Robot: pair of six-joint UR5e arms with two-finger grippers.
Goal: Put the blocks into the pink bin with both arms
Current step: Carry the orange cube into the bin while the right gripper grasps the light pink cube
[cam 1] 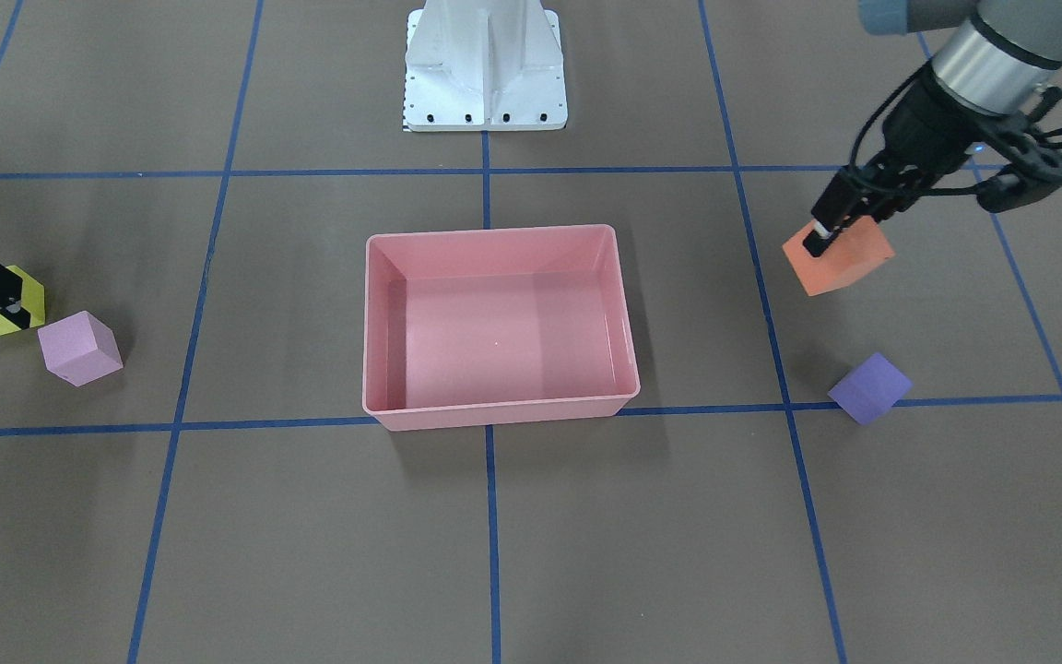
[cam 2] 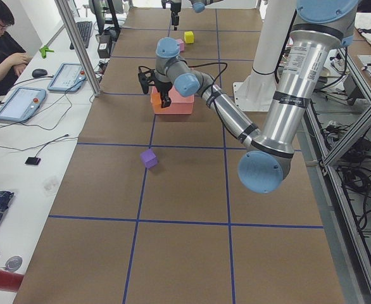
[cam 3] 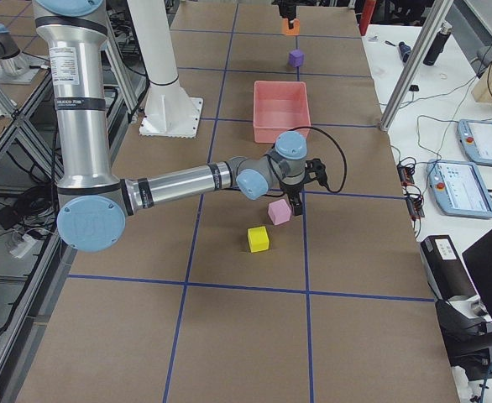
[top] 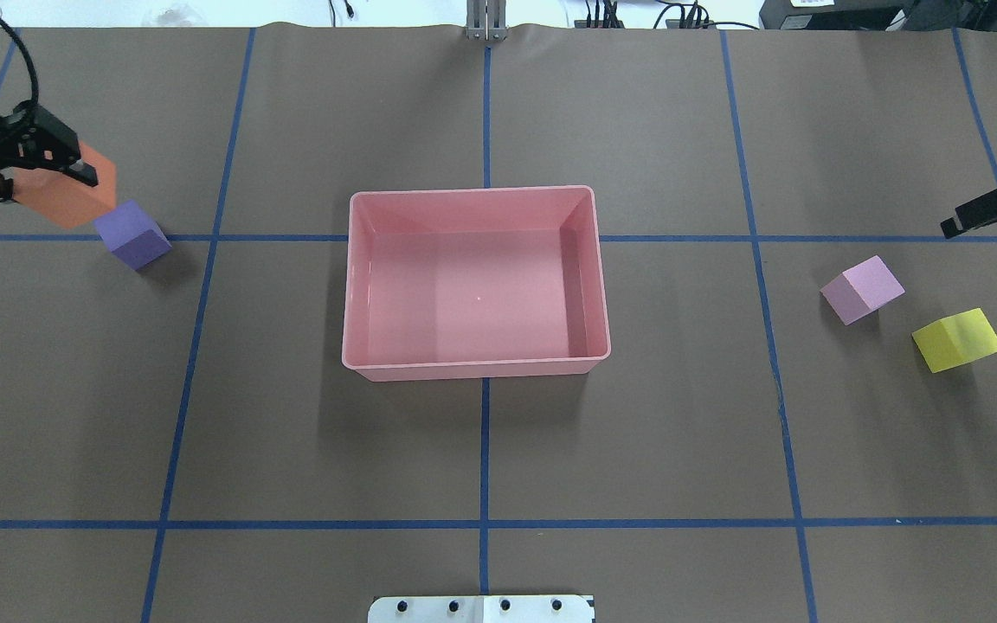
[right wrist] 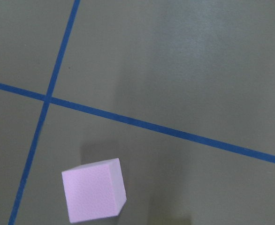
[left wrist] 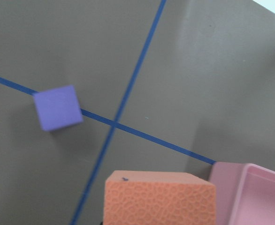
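My left gripper (cam 1: 817, 242) is shut on the orange cube (cam 1: 849, 263) and holds it above the table, off to one side of the pink bin (cam 1: 499, 417). The cube fills the bottom of the left wrist view (left wrist: 158, 199). The purple cube (cam 1: 868, 388) lies on the table close by. My right gripper (cam 1: 19, 314) hovers over the far end, above the light pink cube (cam 1: 80, 348) and the yellow cube (top: 957, 339). It looks open and holds nothing. The light pink cube shows in the right wrist view (right wrist: 94, 190). No cube lies in the bin.
The white base mount (cam 1: 485, 65) stands behind the bin. Blue tape lines grid the brown table. In the exterior left view a seated operator (cam 2: 2, 50) and tablets (cam 2: 21, 101) are at a side desk beyond the table edge.
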